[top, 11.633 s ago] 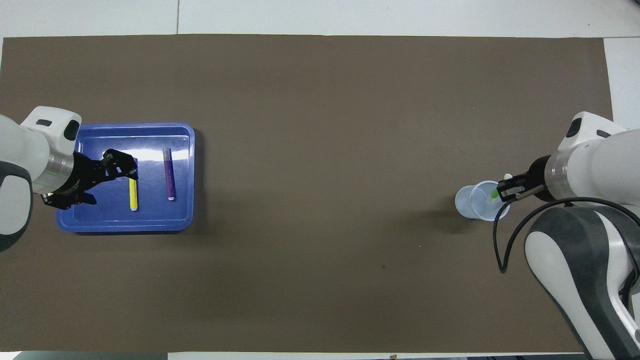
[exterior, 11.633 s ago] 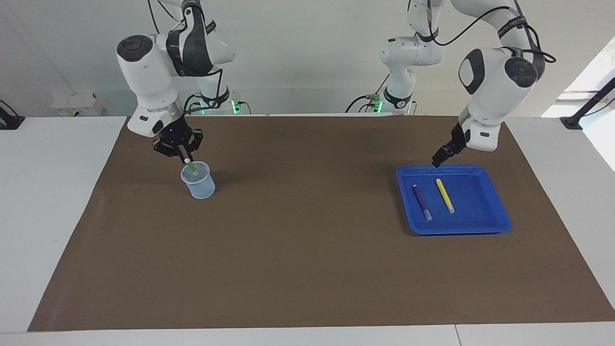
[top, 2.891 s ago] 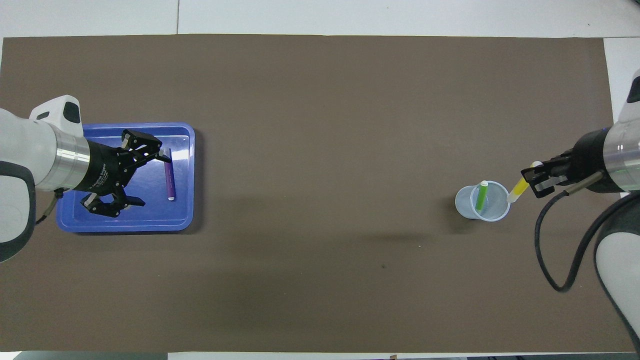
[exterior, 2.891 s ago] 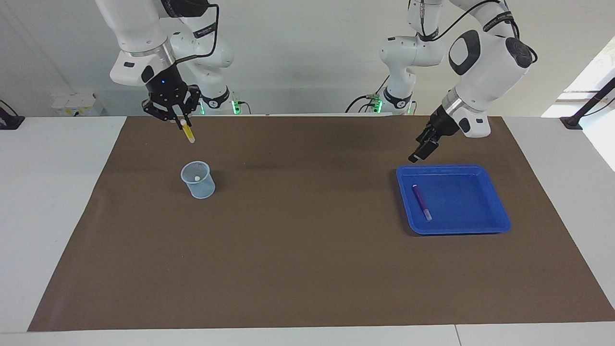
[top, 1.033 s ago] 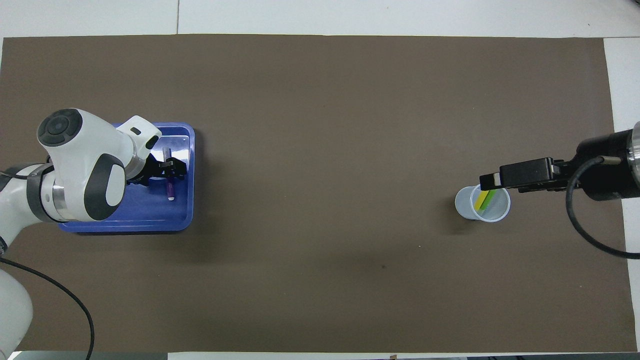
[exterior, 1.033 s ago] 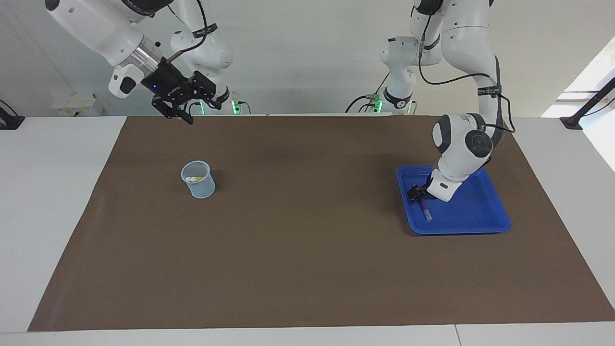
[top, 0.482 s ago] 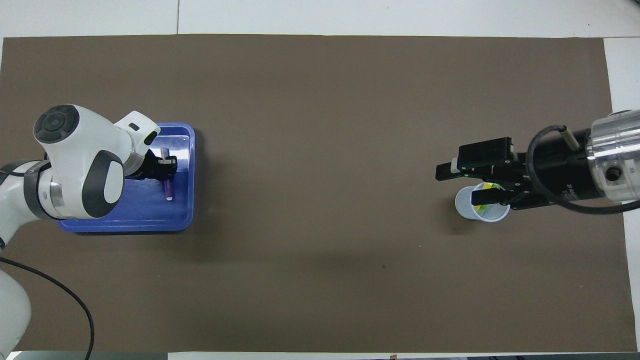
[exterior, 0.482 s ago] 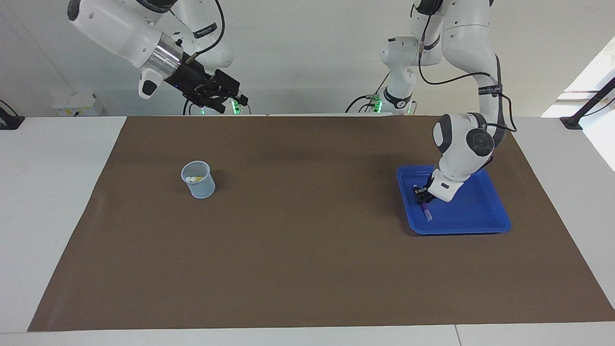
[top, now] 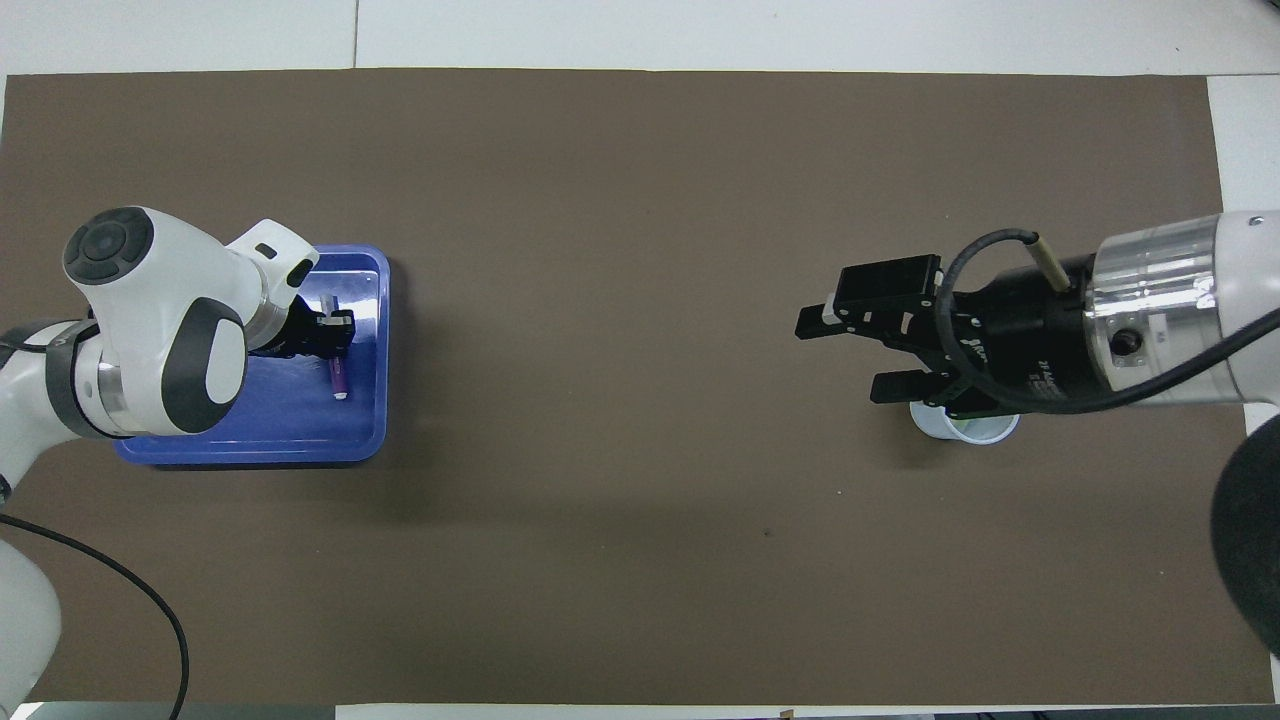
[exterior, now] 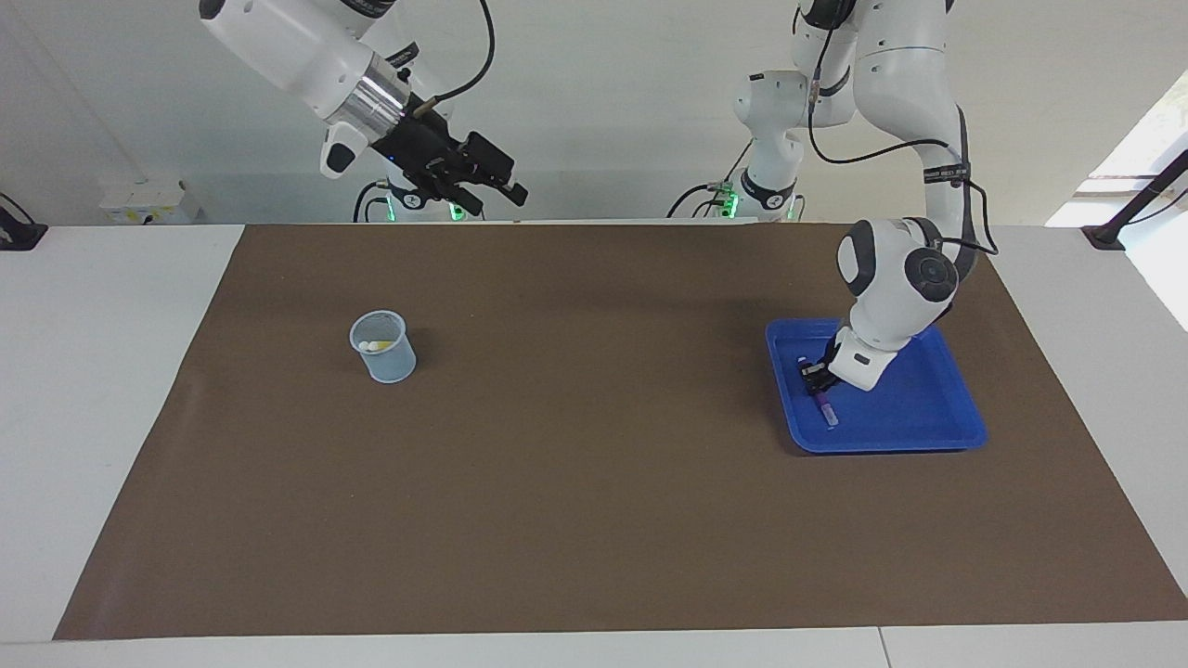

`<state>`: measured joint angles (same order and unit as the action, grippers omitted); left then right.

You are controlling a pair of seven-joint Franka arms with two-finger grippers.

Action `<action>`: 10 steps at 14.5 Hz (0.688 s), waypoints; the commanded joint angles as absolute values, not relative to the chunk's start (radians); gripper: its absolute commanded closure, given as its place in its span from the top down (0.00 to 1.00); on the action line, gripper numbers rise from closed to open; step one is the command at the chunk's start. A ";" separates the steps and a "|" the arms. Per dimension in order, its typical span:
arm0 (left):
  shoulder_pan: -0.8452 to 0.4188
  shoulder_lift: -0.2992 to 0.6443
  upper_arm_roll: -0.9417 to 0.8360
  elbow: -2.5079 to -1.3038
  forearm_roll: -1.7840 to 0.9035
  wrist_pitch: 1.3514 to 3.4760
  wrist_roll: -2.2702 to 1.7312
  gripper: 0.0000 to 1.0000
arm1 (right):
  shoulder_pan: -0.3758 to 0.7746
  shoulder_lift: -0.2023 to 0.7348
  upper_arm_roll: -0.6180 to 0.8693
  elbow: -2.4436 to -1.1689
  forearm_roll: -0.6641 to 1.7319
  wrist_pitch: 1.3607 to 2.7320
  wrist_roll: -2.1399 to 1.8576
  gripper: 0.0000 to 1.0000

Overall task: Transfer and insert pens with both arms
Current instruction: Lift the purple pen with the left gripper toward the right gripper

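Lying in blue tray point(exterior: 937, 417), purple pen point(exterior: 824, 405) w/ whitish tip, pinched by left fingers point(exterior: 815, 373); right fingers point(top: 820, 322) spread.

The left arm bends down steeply, its wrist low, and the left tool point(exterior: 815, 375) is closed tight, pointing downward. The right arm is raised high and stretched toward the middle; the right tool point(top: 835, 353) points down at a slant with its fingers point(top: 822, 324) spread wide, holding nothing.
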<state>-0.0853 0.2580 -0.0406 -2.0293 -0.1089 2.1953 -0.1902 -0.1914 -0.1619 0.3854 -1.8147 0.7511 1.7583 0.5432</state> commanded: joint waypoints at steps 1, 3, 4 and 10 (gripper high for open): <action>-0.075 0.261 -0.032 -1.904 -0.155 2.021 -0.198 0.00 | -0.189 -0.178 0.385 -1.839 0.775 1.784 0.570 1.00; -0.077 0.247 -0.032 -1.830 -0.155 1.893 -0.303 0.00 | -0.167 -0.178 0.385 -1.847 0.775 1.827 0.612 1.00; -0.078 0.236 -0.034 -1.806 -0.158 1.843 -0.361 0.00 | -0.160 -0.179 0.387 -1.850 0.775 1.841 0.620 1.00; -0.095 0.049 -0.040 -1.792 -0.392 1.642 -0.798 0.00 | -0.126 -0.179 0.385 -1.856 0.775 1.870 0.661 1.00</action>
